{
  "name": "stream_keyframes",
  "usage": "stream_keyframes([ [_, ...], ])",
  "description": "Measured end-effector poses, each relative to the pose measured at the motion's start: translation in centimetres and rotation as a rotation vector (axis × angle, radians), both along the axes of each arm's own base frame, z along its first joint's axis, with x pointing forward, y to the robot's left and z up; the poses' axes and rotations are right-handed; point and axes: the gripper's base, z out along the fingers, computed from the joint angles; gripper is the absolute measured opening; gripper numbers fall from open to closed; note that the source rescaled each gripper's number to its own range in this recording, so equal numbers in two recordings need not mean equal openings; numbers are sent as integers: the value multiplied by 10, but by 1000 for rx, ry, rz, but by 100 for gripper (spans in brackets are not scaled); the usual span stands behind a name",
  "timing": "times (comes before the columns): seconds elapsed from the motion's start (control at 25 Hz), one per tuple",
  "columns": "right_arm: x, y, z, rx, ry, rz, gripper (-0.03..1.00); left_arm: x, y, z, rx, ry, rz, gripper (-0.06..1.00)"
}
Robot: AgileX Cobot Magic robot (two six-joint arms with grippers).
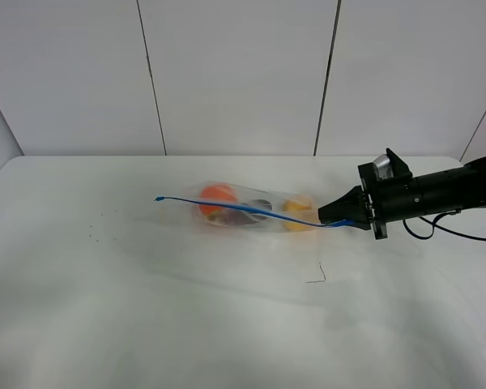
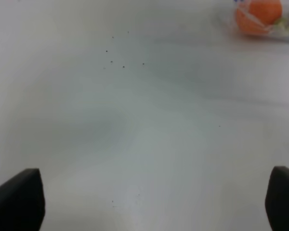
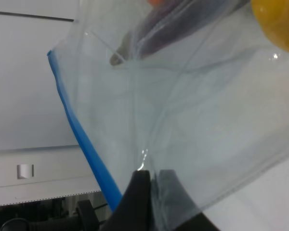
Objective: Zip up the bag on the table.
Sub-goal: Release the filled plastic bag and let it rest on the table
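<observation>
At the right of the overhead frame, the right end effector [image 1: 346, 215] pinches the zip bag [image 1: 247, 212] above the white surface [image 1: 146, 308]; the left end effector [image 2: 154, 202] is spread wide.

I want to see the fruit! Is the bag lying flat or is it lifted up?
Partly lifted. The right gripper is shut on the bag by one end, and the blue strip runs raised above the table.

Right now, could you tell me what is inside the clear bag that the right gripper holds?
Inside the bag an orange, a dark purple eggplant and a yellow pear show through the plastic. Crinkles blur their outlines, so anything behind them stays hidden.
</observation>
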Motion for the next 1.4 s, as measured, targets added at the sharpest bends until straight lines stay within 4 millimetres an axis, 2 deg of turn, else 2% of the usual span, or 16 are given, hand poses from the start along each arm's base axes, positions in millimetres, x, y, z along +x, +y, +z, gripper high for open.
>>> stream_keyframes([
  [0.48,0,0,0,-1,-2,2,0,0,0,0,3,0,1,100],
  [0.56,0,0,0,-1,-2,2,4,0,0,0,3,0,1,100],
  [0.6,0,0,0,-1,-2,2,10,0,0,0,3,0,1,100],
  [0.64,0,0,0,-1,-2,2,21,0,0,0,3,0,1,100],
  [0.76,0,0,0,0,-3,0,73,0,0,0,4,0,2,100],
  [0.8,0,0,0,1,-4,-1,84,0,0,0,4,0,2,100],
  [0.84,0,0,0,3,-4,-3,90,0,0,0,4,0,2,100],
  [0.96,1,0,0,5,-4,-6,98,0,0,0,4,0,2,100],
  [1.4,1,0,2,13,5,-21,100,0,0,0,4,0,2,100],
])
